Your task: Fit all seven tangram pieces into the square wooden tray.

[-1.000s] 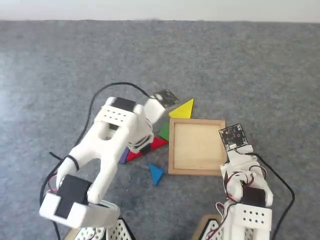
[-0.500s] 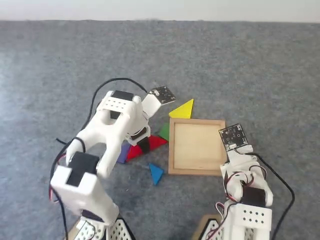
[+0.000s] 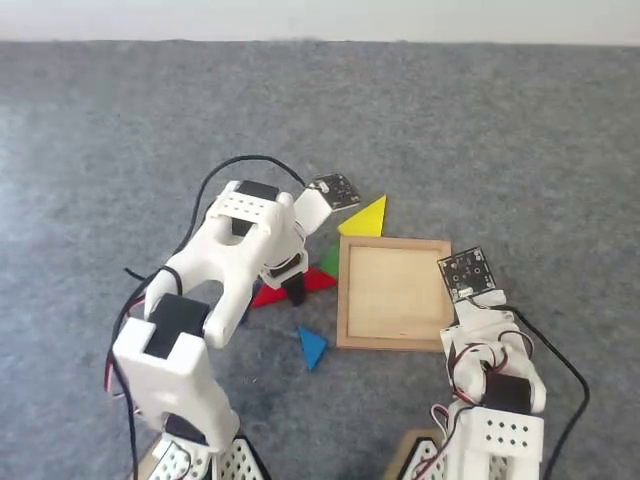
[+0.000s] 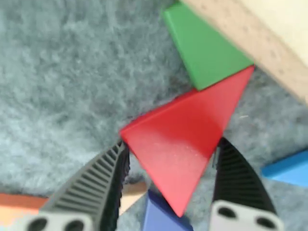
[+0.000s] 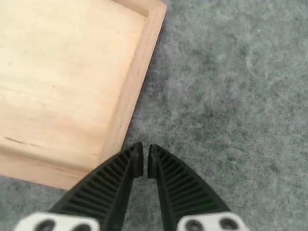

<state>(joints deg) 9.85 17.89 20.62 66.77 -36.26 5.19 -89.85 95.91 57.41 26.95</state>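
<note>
High view, left tool: my left gripper (image 3: pixel 296 291) is low over the loose pieces just beside the tray's left wall, dark fingers down at the red triangle (image 3: pixel 318 282)
High view, tray: the square wooden tray (image 3: pixel 343 300) lies flat on the grey mat (image 3: pixel 150 130) between my two arms, bare wood across its floor
High view, pieces: the yellow triangle (image 3: pixel 368 218) sits right against the tray's far wall at the left corner; the green piece (image 3: pixel 328 264) is against the left wall; the blue triangle (image 3: pixel 313 346) lies by itself on the mat near the tray's near left corner
High view, right side: my right arm (image 3: pixel 490 375) stands at the tray's near right corner

Left wrist view, tool: the fingers (image 4: pixel 103 185) are spread to either side of the red triangle (image 4: pixel 183 139), which lies flat on the mat; one pad touches its edge, the other is just beside a corner, and I cannot tell whether they press
Left wrist view, neighbours: the green piece (image 4: pixel 204 53) touches the red triangle and runs along the tray wall (image 4: pixel 255 45); I see the blue triangle (image 4: pixel 288 168) at one edge, a violet-blue piece (image 4: pixel 161 219) at the red triangle's point nearest the gripper, and an orange piece (image 4: pixel 12 204) beyond one finger

Right wrist view, tool: my right gripper (image 5: pixel 145 159) has its fingers pressed almost together, a thin slit between them, over the mat just beside the tray's corner wall (image 5: pixel 137 77)
</note>
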